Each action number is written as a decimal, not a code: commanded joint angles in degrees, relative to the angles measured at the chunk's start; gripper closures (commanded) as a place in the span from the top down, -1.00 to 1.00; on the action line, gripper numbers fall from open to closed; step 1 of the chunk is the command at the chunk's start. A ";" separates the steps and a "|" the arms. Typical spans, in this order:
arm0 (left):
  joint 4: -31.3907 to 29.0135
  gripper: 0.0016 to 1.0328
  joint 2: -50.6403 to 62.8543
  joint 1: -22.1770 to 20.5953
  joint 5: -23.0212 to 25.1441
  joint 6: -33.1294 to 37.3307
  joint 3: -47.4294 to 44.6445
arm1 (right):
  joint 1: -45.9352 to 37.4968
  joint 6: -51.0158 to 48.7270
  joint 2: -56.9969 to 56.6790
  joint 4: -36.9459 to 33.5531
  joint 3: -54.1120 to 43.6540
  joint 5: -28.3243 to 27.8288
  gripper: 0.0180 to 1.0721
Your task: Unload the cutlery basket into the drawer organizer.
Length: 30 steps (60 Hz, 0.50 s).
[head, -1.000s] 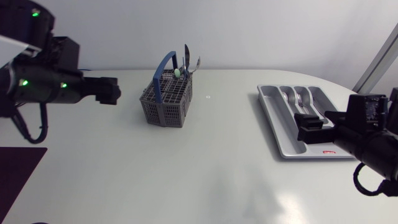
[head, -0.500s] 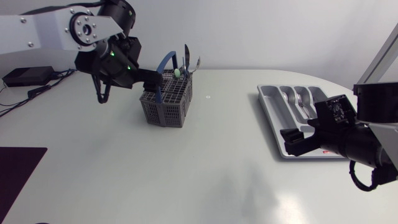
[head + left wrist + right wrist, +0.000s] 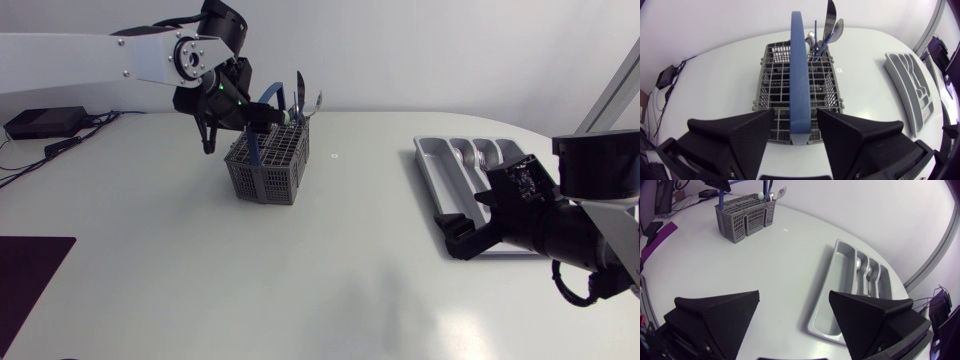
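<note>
Hanging half open above the basket, the left claw should slip past the blue handle and pinch one spoon.

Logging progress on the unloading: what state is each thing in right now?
cutlery basket: upright, handle up, cutlery standing in one corner
drawer organizer: flat, partly filled
left gripper: open, straddling the handle
right gripper: open, empty

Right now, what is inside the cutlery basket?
A knife and a spoon stand upright in the back corner of the cutlery basket, beside a thin blue rod. Nearer compartments look empty. The mesh hides the pieces' lower ends.
</note>
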 commanded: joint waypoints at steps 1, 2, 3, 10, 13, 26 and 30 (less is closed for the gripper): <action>0.57 -0.53 2.01 0.56 0.21 -1.81 2.50 | 0.40 -1.09 0.16 -0.81 0.68 -0.16 0.90; 0.57 -0.56 2.01 0.65 0.21 -1.81 2.50 | 0.40 -1.09 0.16 -0.81 0.68 -0.08 0.90; 0.57 -0.56 2.01 0.73 0.29 -1.89 2.33 | 0.40 -1.09 0.07 -0.81 0.60 -0.08 0.90; 0.57 -0.64 2.01 0.82 0.29 -1.98 1.01 | 0.40 -1.27 -0.11 -0.81 0.68 -0.08 0.90; 0.57 -0.68 1.75 0.73 0.29 -1.98 0.22 | 0.40 -1.27 -0.11 -0.81 0.77 -0.16 0.90; 0.48 -0.75 -2.47 -0.67 0.12 -1.10 -4.97 | 0.93 -1.27 0.24 -0.72 1.47 -0.16 0.90; 0.48 -0.75 -4.85 -0.67 0.12 -0.84 -7.43 | 1.10 -1.27 0.24 -0.72 1.65 -0.16 0.90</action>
